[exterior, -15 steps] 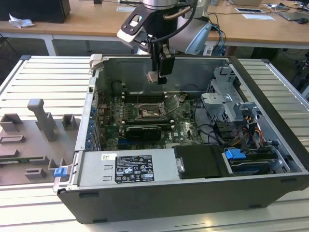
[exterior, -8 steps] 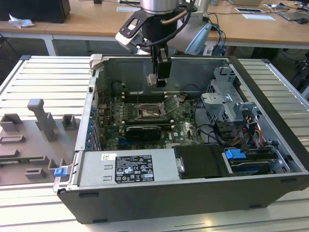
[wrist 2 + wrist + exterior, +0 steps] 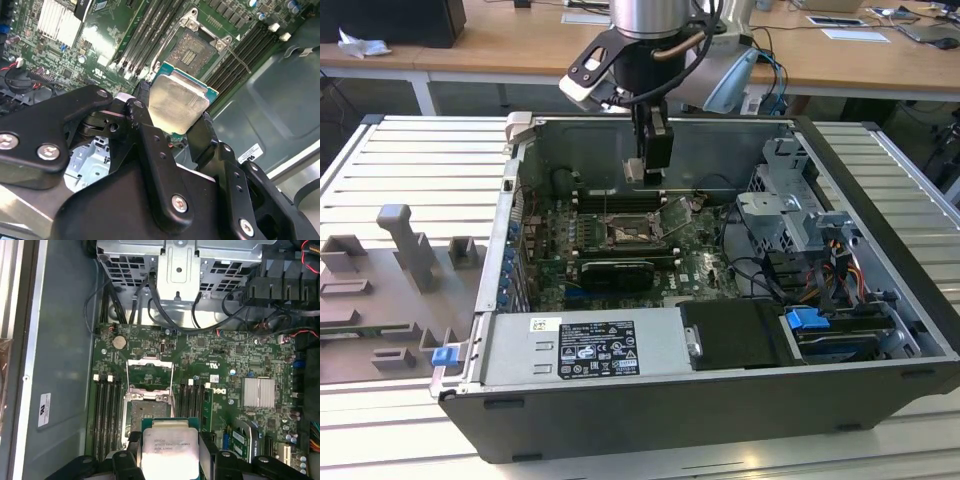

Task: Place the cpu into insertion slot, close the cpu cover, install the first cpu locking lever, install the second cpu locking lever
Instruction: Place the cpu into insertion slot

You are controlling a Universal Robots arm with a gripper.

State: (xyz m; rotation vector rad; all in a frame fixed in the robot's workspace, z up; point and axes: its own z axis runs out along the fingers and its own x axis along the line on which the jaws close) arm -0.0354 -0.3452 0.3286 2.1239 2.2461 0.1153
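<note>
The arm (image 3: 650,40) reaches down into the open computer case (image 3: 670,430), which lies on the slatted table (image 3: 380,150); its claw (image 3: 174,119) is clamped on the chip (image 3: 177,105), with a black finger (image 3: 141,117) pressed against each of two opposite edges; the chip's pale metal face is turned toward the wrist cameras. In the exterior view the chip (image 3: 634,171) hangs in the air above the green circuit board (image 3: 705,262), apart from it and toward the case's back wall. The socket (image 3: 192,49) lies bare with its dark centre showing; long black memory slots (image 3: 142,37) run on both sides of it; the chip is not seated in it. In the first wrist view the cover (image 3: 149,374) stands open off the socket (image 3: 147,410); the chip (image 3: 167,447) hides one edge of the socket from that camera.
</note>
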